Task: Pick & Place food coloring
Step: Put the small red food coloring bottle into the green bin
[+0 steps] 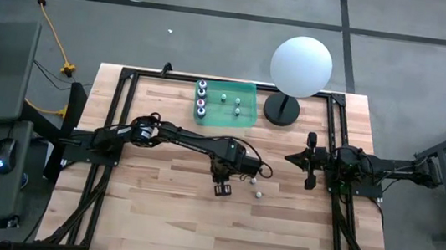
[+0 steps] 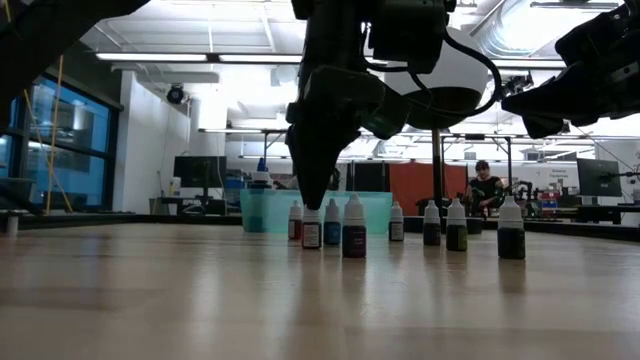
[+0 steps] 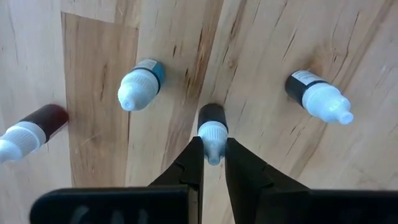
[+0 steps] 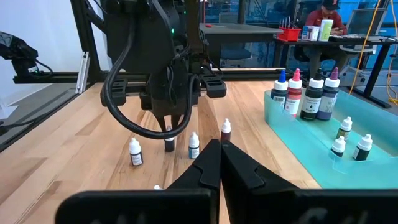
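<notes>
Several tiny white-capped food coloring bottles stand upright on the wooden table near its middle. My left gripper (image 3: 214,146) points straight down over a dark one (image 2: 312,232) and is shut on it. Next to it stand a blue-bodied bottle (image 3: 142,84), a dark red one (image 3: 31,129) and a dark one (image 3: 317,96). More bottles stand in a green tray (image 1: 245,115) at the far edge. My right gripper (image 4: 221,163) waits shut and level at the table's right, touching nothing. My left gripper pinches the dark bottle's white cap (image 3: 213,129) between its two fingers (image 3: 194,158). The fingers come from above, pointing down. The bottle stands upright with its base on the table (image 2: 312,246).
A big white sphere on a black base (image 1: 300,65) stands at the far right beside the tray. Larger bottles (image 4: 305,93) line the tray's left end, small ones (image 4: 348,140) stand in its middle. Loose bottles (image 1: 258,194) stand right of my left gripper. A black frame (image 1: 127,76) borders the table.
</notes>
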### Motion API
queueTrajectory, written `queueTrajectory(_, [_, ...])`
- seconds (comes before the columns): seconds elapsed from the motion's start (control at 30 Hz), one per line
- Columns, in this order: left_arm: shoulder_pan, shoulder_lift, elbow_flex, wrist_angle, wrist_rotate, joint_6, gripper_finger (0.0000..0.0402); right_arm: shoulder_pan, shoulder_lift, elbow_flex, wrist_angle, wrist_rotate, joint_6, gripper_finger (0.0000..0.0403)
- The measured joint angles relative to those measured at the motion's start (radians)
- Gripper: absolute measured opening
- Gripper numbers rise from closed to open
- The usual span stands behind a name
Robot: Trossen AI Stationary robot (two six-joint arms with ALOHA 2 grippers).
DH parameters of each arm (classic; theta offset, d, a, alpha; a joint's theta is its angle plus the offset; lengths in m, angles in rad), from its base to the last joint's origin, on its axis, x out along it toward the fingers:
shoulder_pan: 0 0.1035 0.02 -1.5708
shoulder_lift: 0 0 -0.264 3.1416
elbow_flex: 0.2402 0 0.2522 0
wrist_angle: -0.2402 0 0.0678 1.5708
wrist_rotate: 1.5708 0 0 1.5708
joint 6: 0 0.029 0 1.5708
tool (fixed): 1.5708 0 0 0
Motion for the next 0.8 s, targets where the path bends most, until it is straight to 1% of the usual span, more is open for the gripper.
queueTrajectory(0.27, [0.000,0.000,0.013,-0.063,0.008,0.019,0.0035,0.000,0.000,0.000,0.000,0.000,0.000,0.0000])
queueTrajectory(0.4, [0.000,0.000,0.072,-0.117,0.008,0.019,0.0035,0.000,0.000,0.000,0.000,0.000,0.000,0.0000])
queueTrajectory(0.5, [0.000,0.000,0.144,-0.172,0.005,0.019,0.0035,0.000,0.000,0.000,0.000,0.000,0.000,0.0000])
queueTrajectory(0.57, [0.000,0.000,0.205,-0.231,-0.017,0.019,0.0035,0.000,0.000,0.000,0.000,0.000,0.000,0.0000])
queueTrajectory(0.6, [0.000,0.000,0.230,-0.235,-0.033,0.019,0.0035,0.000,0.000,0.000,0.000,0.000,0.000,0.0000])
queueTrajectory(0.67, [0.007,-0.005,0.255,-0.221,-0.050,0.019,0.0035,0.000,0.000,0.000,0.000,0.000,0.000,0.0000])
queueTrajectory(0.73, [0.013,-0.024,0.254,-0.230,-0.057,0.017,0.0035,0.000,0.000,0.000,0.000,0.000,0.000,0.0000])
queueTrajectory(0.8, [0.020,-0.038,0.259,-0.229,-0.089,0.017,0.0035,0.000,0.000,0.000,0.000,0.000,0.000,0.0000])
